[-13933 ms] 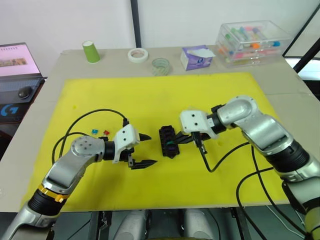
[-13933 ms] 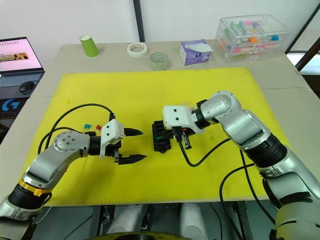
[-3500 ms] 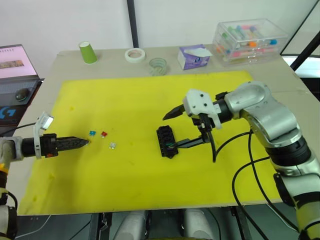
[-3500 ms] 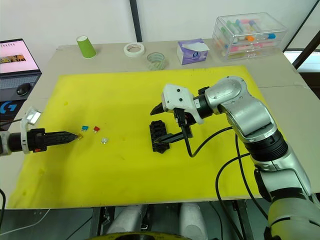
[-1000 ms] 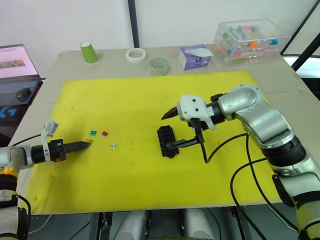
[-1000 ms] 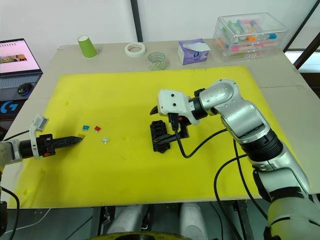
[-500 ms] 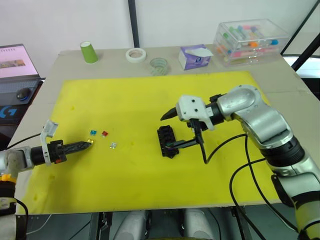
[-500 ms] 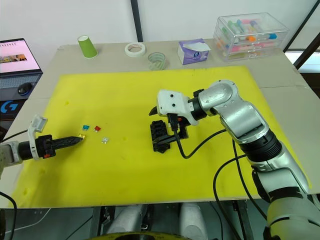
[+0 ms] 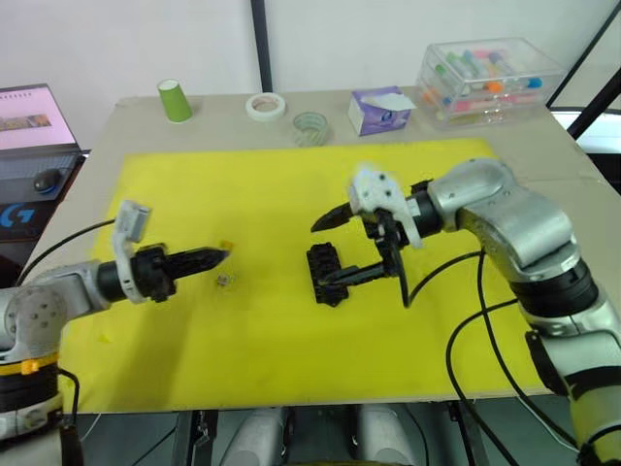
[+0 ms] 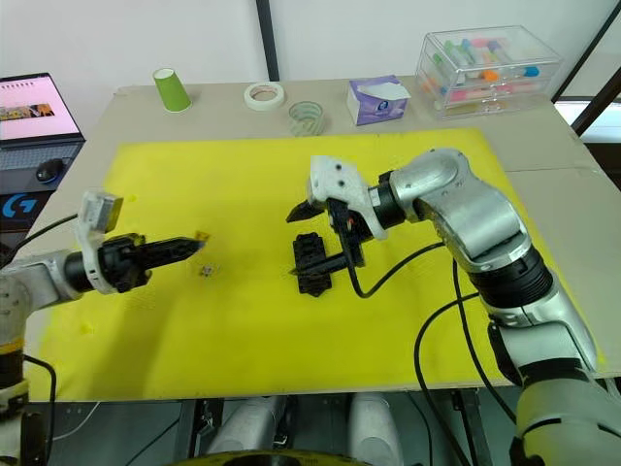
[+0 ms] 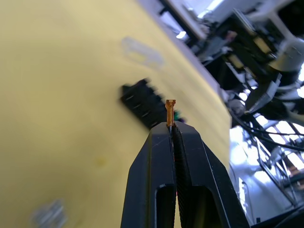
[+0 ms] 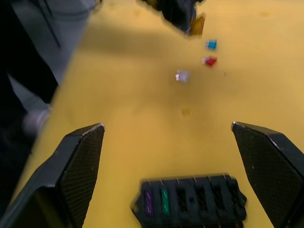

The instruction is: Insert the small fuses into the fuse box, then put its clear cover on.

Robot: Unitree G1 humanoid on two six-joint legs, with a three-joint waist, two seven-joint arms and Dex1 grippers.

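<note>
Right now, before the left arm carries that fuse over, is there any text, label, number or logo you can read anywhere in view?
"G": a blue logo on the dark device at the table's left edge.
Laptop screen: a pink page, print too small to read.
Purple tissue box: markings too blurred to read.
Fuse box and yellowish fuse: no legible markings.

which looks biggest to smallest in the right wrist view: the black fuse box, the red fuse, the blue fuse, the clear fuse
1. fuse box, by far the largest, though it is also nearest the camera.
2. red fuse, blue fuse and clear fuse: all tiny and alike in size, too close to rank.
</note>
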